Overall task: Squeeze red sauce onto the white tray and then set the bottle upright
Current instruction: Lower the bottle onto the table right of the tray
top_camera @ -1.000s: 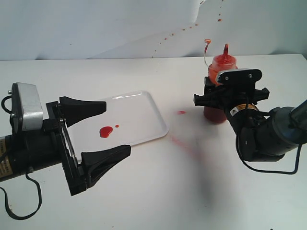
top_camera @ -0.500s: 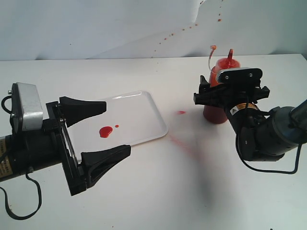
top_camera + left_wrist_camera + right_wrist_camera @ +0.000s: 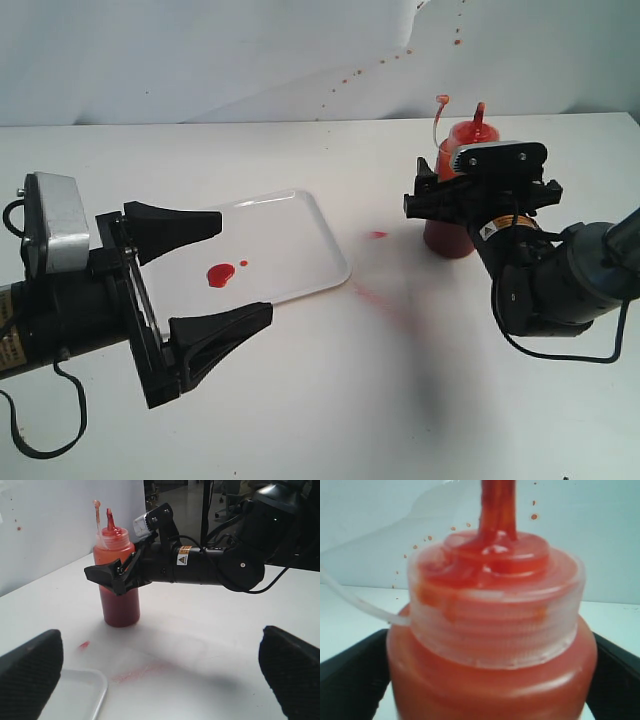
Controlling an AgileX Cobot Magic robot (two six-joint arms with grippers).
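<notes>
The bottle (image 3: 447, 235) stands straight up at the upper right. The right gripper (image 3: 462, 195) sits around it; it does not squeeze. The left gripper (image 3: 245, 267) is spread wide at lower left, by the white tray (image 3: 300, 235).

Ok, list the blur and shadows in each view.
Right wrist view: the bottle fills the frame, soft and out of focus. Left wrist view: on the left gripper, both fingers are blurred dark shapes. Exterior view: sharp, soft grey shadow on the table.
</notes>
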